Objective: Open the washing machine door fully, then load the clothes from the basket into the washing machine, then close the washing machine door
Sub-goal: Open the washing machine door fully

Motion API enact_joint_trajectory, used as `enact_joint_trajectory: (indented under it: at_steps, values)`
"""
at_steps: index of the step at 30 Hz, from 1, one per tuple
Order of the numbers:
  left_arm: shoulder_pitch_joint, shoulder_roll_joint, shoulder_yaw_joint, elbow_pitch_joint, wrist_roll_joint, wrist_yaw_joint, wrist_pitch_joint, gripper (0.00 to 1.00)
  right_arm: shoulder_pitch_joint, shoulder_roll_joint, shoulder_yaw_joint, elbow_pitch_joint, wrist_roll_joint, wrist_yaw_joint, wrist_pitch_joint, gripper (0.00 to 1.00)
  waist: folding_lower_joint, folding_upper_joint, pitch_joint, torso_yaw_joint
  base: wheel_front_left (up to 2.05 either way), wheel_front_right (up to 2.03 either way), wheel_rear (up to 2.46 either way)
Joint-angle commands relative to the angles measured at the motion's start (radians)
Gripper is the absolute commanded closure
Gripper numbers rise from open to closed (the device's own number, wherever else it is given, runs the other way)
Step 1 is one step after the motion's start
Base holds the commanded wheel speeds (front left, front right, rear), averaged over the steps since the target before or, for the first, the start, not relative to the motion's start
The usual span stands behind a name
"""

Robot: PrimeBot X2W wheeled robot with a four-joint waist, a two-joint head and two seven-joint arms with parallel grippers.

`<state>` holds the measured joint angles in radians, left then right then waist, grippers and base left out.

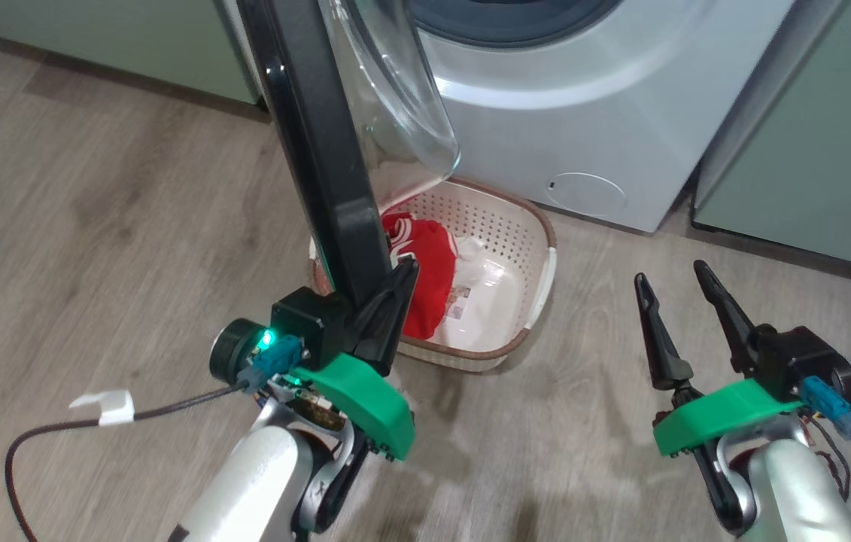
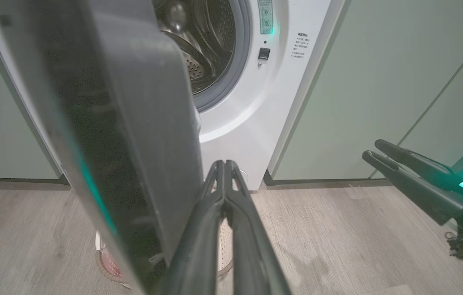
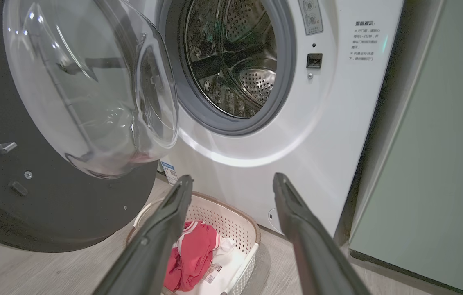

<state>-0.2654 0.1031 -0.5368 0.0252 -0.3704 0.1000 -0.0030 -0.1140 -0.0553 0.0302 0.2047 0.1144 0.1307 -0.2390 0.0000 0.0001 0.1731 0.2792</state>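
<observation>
**Head view:** washing machine door (image 1: 312,135) stood edge-on from top centre to mid-frame. The left gripper (image 1: 404,275), fingers pressed together and holding nothing, lay against its lower edge on the glass side. The basket (image 1: 538,301) of clothes (image 1: 429,263) sat beneath. The right gripper (image 1: 670,272), lower right, was spread wide and empty.

**Left wrist view:** the door stood immediately left of the fingertips (image 2: 225,164).

**Right wrist view:** the clothes lay low between the spread fingers (image 3: 166,221).

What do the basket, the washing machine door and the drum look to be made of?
Basket: likely matte cream plastic, moulded holes in its wall, brown woven-look rim. Washing machine door: glossy black rim, probably plastic; clear bowl with highlights, glass or clear plastic. Drum: shiny perforated metal, seemingly steel.
</observation>
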Motion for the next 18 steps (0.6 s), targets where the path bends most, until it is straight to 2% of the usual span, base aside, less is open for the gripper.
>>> enact_joint_trajectory:
  at_steps: [1,18]
  values:
    - [-0.022,0.015,0.055,-0.029,-0.005,0.013,-0.014,1.0,-0.03,0.005,0.019,-0.03,-0.001,0.0,-0.002,0.0,0.0,-0.0001,-0.001,0.019,0.0,0.0,0.0]
    - [0.079,0.051,0.137,-0.056,-0.048,0.08,-0.052,1.0,-0.022,0.005,0.015,-0.04,-0.009,0.0,0.022,0.0,0.0,-0.0001,-0.026,0.134,0.0,0.0,0.0]
